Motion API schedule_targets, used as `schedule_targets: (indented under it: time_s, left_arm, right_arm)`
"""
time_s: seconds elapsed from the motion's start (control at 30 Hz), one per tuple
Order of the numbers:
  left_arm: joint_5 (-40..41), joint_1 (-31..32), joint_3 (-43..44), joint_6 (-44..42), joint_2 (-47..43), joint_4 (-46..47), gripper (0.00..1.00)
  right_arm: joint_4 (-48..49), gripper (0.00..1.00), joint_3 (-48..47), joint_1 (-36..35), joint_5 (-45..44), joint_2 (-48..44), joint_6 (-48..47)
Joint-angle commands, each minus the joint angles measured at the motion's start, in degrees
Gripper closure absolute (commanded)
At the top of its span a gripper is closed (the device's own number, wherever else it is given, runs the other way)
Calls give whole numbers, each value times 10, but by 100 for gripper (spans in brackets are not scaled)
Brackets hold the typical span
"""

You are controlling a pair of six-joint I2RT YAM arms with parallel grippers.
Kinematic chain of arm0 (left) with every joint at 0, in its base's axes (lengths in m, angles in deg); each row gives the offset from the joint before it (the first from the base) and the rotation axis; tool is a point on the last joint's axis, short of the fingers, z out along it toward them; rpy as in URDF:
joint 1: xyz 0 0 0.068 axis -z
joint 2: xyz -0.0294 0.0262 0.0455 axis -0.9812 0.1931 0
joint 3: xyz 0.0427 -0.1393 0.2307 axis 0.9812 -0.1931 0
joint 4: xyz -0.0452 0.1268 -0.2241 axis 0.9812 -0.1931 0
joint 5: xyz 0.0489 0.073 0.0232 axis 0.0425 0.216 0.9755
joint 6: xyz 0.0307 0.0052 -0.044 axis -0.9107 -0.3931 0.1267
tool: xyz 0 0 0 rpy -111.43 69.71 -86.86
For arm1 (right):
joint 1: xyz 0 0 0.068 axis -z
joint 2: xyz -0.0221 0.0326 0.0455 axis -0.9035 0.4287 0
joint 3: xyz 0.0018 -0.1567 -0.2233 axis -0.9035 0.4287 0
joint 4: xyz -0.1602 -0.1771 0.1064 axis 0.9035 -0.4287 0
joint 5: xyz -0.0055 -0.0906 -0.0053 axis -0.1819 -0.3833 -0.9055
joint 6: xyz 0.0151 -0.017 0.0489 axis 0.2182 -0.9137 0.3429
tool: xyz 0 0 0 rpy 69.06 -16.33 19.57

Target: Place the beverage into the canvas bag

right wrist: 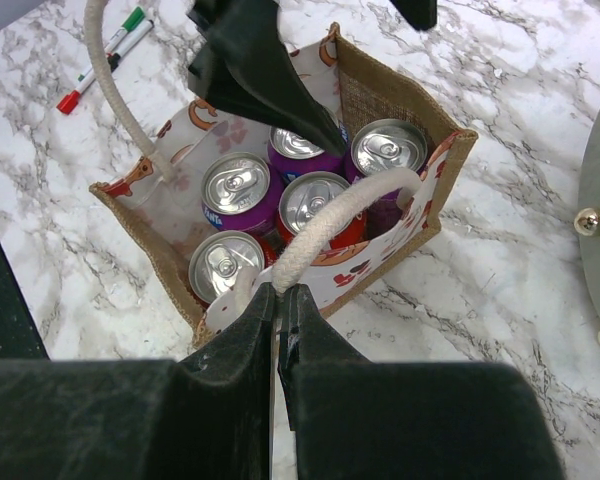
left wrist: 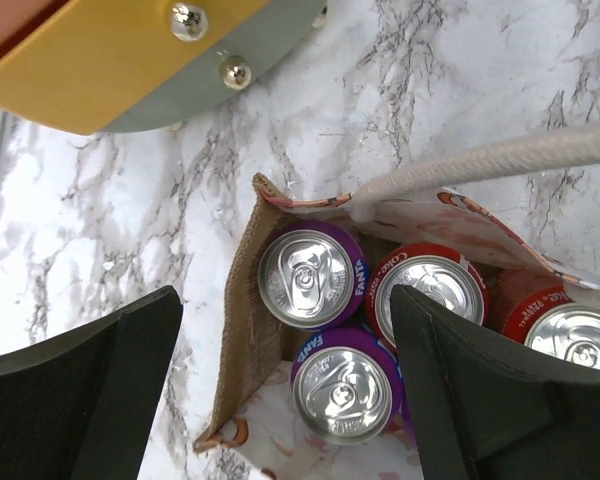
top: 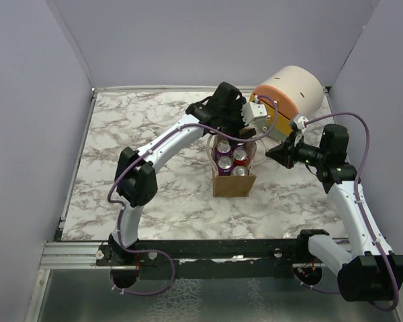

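The small tan canvas bag (top: 234, 184) stands upright mid-table with several soda cans in it. The left wrist view shows two purple Fanta cans (left wrist: 310, 275), a red Coke can (left wrist: 428, 300) and another red can (left wrist: 570, 335). My left gripper (top: 242, 134) hovers over the bag's far end, open and empty (left wrist: 290, 400), with no can between its fingers. My right gripper (top: 269, 153) is shut on a pale rope handle (right wrist: 325, 215) at the bag's right side (right wrist: 280, 295). The bag's wall (right wrist: 380, 105) and my left gripper's fingers (right wrist: 260, 70) show in the right wrist view.
A large cream-and-orange cylinder (top: 289, 100) lies on its side at the back right, close behind both grippers. Its yellow and grey end (left wrist: 130, 60) looms near my left gripper. Marker pens (right wrist: 110, 50) lie on the marble to the left of the bag.
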Motion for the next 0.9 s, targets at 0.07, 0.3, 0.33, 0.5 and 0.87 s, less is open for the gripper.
schedule_targets:
  time_s: [0.07, 0.3, 0.33, 0.5, 0.87]
  left_arm:
    - [-8, -2, -47, 16, -95, 36, 12]
    - [14, -22, -107, 16, -173, 49, 9]
    - [21, -27, -119, 18, -186, 55, 9]
    - [32, -75, -202, 48, -268, 110, 5]
    - [81, -202, -307, 111, -393, 171, 1]
  right_arm:
    - [10, 99, -7, 4, 23, 6, 8]
    - [3, 97, -25, 4, 38, 29, 7]
    - [3, 97, -28, 4, 33, 31, 1]
    - [8, 96, -47, 3, 39, 53, 5]
    - [-34, 89, -134, -33, 76, 152, 2]
